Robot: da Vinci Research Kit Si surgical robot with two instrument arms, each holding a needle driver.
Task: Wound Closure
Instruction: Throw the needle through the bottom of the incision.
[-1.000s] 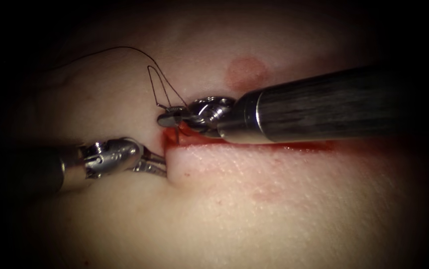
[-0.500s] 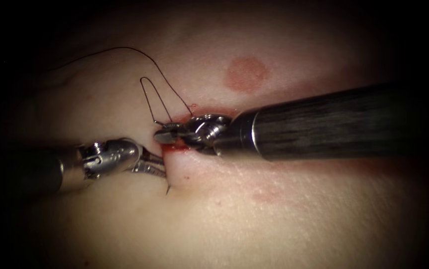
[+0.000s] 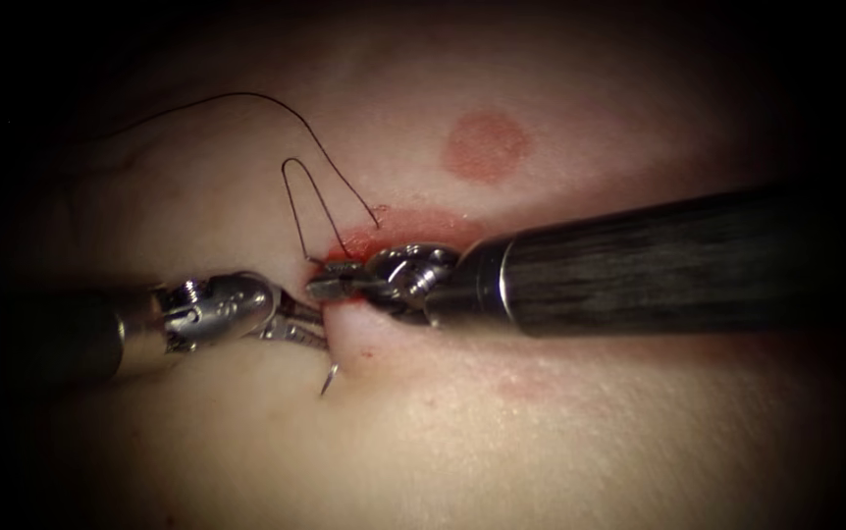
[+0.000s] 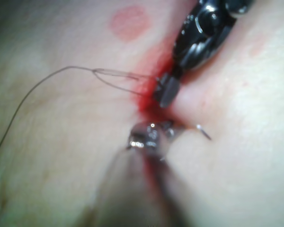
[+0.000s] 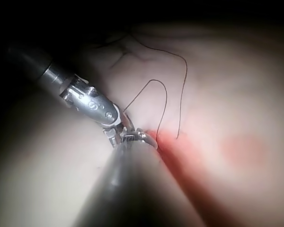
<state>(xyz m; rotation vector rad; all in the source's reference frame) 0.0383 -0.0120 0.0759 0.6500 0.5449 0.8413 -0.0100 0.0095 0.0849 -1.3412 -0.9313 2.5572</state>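
Note:
The cut (image 3: 413, 224) runs across the tissue (image 3: 541, 432), with red fluid along it. My right tool (image 3: 333, 288) comes in from the right and is shut on the curved needle close to its thread end, at the cut's left end. The needle passes through the tissue, and its tip (image 3: 328, 377) sticks out of the skin on the near side of the cut, also seen as a needle tip (image 4: 204, 132). My left tool (image 3: 303, 325) lies on the left, jaws slightly open and holding nothing, pressed against the tissue just above the tip. Dark thread (image 3: 305, 201) loops up from the needle's end.
The thread (image 3: 197, 103) trails away to the upper left over the tissue. A round reddish mark (image 3: 485, 144) sits beyond the cut. The right tool's thick shaft (image 3: 659, 260) lies over most of the cut.
The right tool has moved down toward the near side of the cut. The needle tip, hidden a second ago, has come out of the skin and shows more. The left tool stayed still.

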